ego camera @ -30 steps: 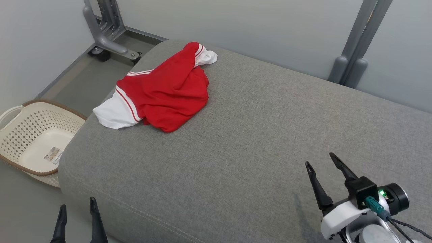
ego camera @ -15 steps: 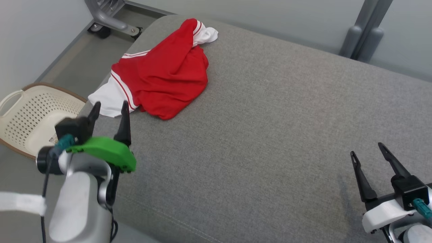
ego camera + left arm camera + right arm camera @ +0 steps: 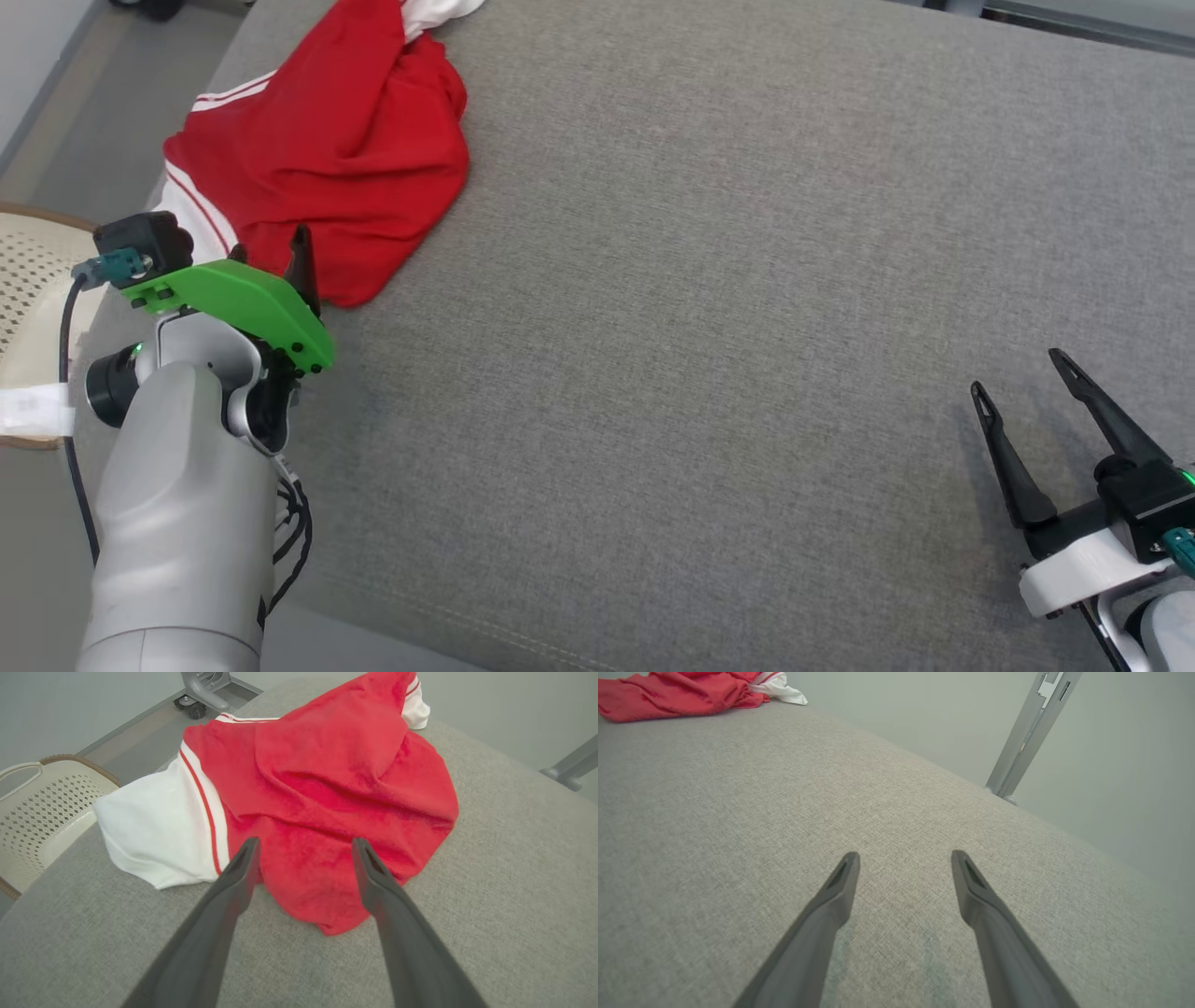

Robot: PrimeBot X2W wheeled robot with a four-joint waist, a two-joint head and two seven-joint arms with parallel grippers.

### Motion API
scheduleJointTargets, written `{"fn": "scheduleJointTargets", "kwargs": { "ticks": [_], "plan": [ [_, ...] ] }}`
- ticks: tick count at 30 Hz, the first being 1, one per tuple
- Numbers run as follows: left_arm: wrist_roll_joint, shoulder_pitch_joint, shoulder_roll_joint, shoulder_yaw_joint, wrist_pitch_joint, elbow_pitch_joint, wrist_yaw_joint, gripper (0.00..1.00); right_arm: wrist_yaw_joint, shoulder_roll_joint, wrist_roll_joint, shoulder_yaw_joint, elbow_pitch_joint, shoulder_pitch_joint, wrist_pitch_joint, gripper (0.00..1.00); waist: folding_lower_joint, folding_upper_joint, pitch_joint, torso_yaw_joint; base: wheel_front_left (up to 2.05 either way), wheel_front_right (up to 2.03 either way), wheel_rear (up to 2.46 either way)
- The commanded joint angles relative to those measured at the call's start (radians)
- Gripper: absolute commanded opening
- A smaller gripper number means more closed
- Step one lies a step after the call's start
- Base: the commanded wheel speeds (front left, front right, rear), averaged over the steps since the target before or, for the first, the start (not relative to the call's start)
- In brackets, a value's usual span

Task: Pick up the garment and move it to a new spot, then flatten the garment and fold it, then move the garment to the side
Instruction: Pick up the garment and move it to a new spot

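A crumpled red garment [image 3: 327, 140] with white sleeves and white stripes lies at the far left of the grey cushioned surface [image 3: 700, 280]. My left gripper [image 3: 269, 245], under a green cover, is open at the garment's near edge, fingers pointing at it. In the left wrist view the garment [image 3: 327, 779] lies just beyond the spread gripper [image 3: 304, 841], with nothing between the fingers. My right gripper [image 3: 1016, 371] hovers open over bare cushion at the lower right, far from the garment. From the right wrist, the gripper [image 3: 904, 854] is empty and the garment [image 3: 668, 693] is far off at the top left.
A cream perforated basket [image 3: 37, 271] stands on the floor off the cushion's left edge, also in the left wrist view [image 3: 42, 807]. A grey wheeled frame foot [image 3: 201, 690] is behind the garment. A metal post [image 3: 1027, 732] rises beyond the cushion's far edge.
The head camera has tilted down, shifting the whole picture. My left arm has come up from the lower edge and reached forward to the garment's near edge. The right gripper stays open.
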Motion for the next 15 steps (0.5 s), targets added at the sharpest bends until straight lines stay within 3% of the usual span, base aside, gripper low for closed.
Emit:
{"fn": "scheduleJointTargets", "kwargs": {
  "ticks": [1,11,12,13,14,15],
  "plan": [
    [-0.005,-0.031,0.004,-0.001,-0.012,0.032,0.005,1.0,-0.002,-0.015,0.006,0.003,-0.012,-0.017,-0.003,1.0,-0.0001,0.0,0.07,-0.07,0.0,0.0,0.0],
    [-0.016,-0.112,-0.003,-0.015,-0.074,0.234,-0.004,0.99,-0.002,-0.058,0.018,-0.024,-0.061,-0.018,-0.003,1.0,-0.0001,0.0,0.126,-0.093,0.0,0.0,0.0],
    [-0.018,-0.113,-0.005,-0.019,-0.075,0.251,-0.005,0.64,-0.002,-0.058,0.017,-0.025,-0.061,-0.017,-0.003,1.0,-0.0001,0.0,0.126,-0.093,0.0,0.0,0.0],
    [-0.02,-0.113,-0.009,-0.021,-0.073,0.266,-0.008,0.36,-0.002,-0.055,0.017,-0.026,-0.059,-0.016,-0.003,1.0,-0.0001,0.0,0.125,-0.093,0.0,0.0,0.0],
    [-0.021,-0.115,-0.011,-0.025,-0.075,0.279,-0.012,0.02,-0.002,-0.051,0.017,-0.026,-0.057,-0.016,-0.003,1.0,-0.0001,0.0,0.124,-0.093,0.0,0.0,0.0],
    [-0.024,-0.116,-0.012,-0.028,-0.08,0.29,-0.015,0.0,-0.002,-0.047,0.017,-0.024,-0.054,-0.017,-0.003,1.0,-0.0001,0.0,0.121,-0.092,0.0,0.0,0.0]
  ]
}}
